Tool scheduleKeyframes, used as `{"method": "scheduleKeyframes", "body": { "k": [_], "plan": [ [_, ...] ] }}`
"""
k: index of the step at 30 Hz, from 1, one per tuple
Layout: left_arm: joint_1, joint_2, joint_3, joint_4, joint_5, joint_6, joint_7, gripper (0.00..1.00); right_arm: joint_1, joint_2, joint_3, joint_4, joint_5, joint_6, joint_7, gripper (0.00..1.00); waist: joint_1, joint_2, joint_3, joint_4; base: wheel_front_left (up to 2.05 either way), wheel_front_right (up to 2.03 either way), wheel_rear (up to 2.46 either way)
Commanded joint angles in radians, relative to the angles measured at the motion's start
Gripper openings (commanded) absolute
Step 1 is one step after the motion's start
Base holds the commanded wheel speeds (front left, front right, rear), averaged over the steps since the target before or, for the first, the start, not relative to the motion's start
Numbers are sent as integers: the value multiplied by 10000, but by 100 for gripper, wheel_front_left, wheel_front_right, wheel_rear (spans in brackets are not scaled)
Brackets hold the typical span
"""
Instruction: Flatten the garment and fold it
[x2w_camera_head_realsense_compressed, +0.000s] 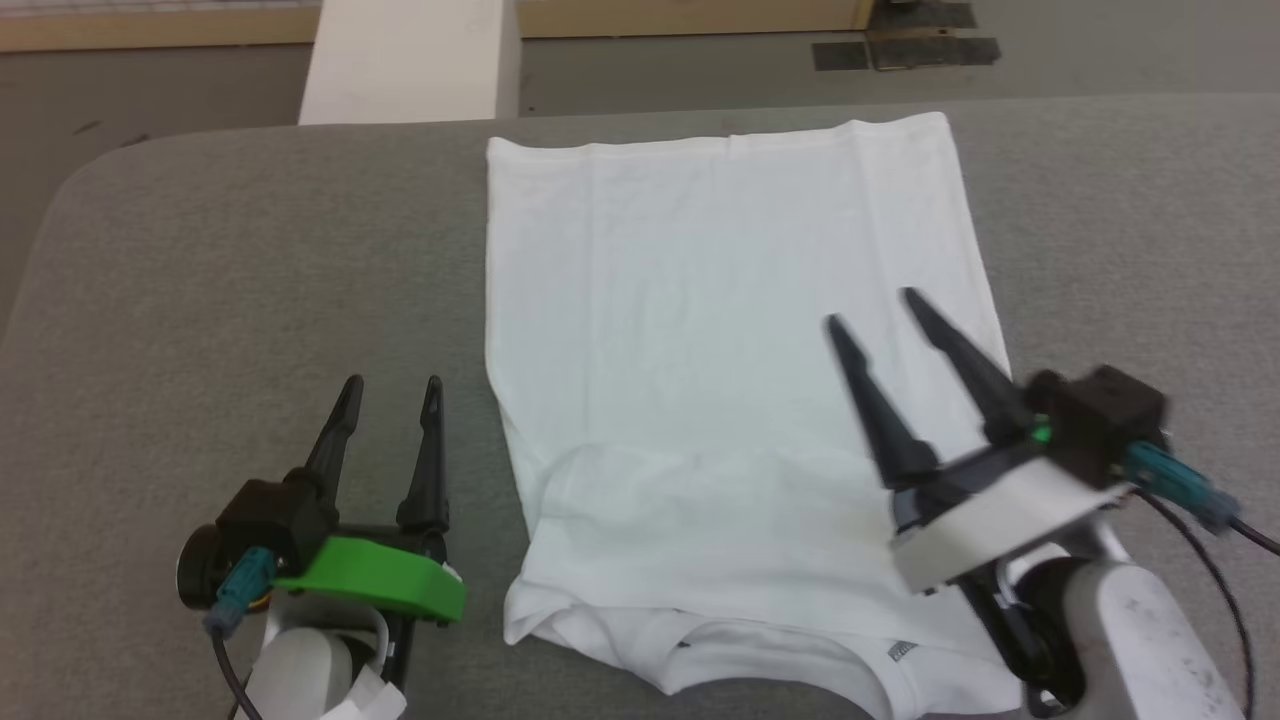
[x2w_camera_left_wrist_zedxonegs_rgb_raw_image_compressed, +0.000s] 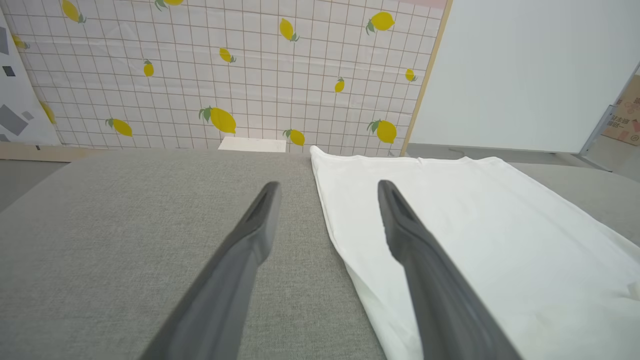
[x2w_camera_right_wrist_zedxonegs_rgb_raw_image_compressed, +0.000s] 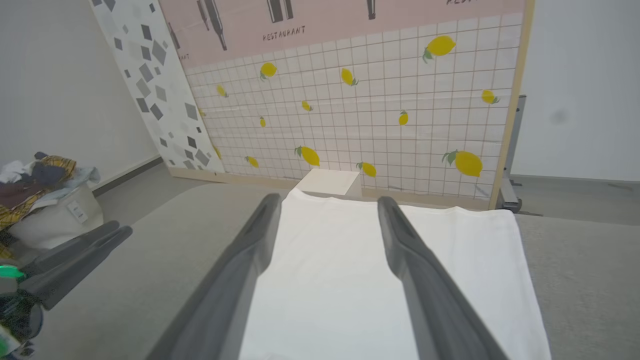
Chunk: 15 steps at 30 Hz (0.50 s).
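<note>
The white garment (x2w_camera_head_realsense_compressed: 700, 330) lies flat on the grey table (x2w_camera_head_realsense_compressed: 250, 260) as a long rectangle, sleeves folded in, its collar end bunched at the near edge. My right gripper (x2w_camera_head_realsense_compressed: 868, 308) hovers open above the garment's right side, nothing between its fingers. My left gripper (x2w_camera_head_realsense_compressed: 390, 385) rests open over bare table, just left of the garment's left edge. In the left wrist view the garment (x2w_camera_left_wrist_zedxonegs_rgb_raw_image_compressed: 475, 225) runs past the right finger of the left gripper (x2w_camera_left_wrist_zedxonegs_rgb_raw_image_compressed: 325, 187). In the right wrist view the garment (x2w_camera_right_wrist_zedxonegs_rgb_raw_image_compressed: 350, 260) spreads under the open right gripper (x2w_camera_right_wrist_zedxonegs_rgb_raw_image_compressed: 327, 200).
A rigid white box (x2w_camera_head_realsense_compressed: 410, 60) stands beyond the table's far edge. A lemon-patterned panel (x2w_camera_right_wrist_zedxonegs_rgb_raw_image_compressed: 375, 115) backs the scene. A basket of clothes (x2w_camera_right_wrist_zedxonegs_rgb_raw_image_compressed: 45, 200) sits on the floor at the left of the right wrist view. Dark tape patches (x2w_camera_head_realsense_compressed: 905, 45) mark the floor.
</note>
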Motion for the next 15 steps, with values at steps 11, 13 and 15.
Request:
{"method": "scheduleKeyframes", "body": {
  "k": [11, 13, 15],
  "plan": [
    [-3536, 1790, -1300, 910, -194, -161, 1965, 100, 536, 386, -1746, -8, -784, -13, -1413, 100, 0, 0, 1385, -1315, 0, 0, 0],
    [-4456, 2219, -1603, 1262, -549, -164, 2594, 100, 394, 405, -1753, 14, -770, -13, -1490, 100, 0, 0, 1752, -1522, 0, 0, 0],
    [-5368, 2616, -1854, 1683, -913, -165, 3217, 100, 252, 420, -1764, 61, -734, -13, -1564, 100, 0, 0, 2096, -1730, 0, 0, 0]
  ]
}}
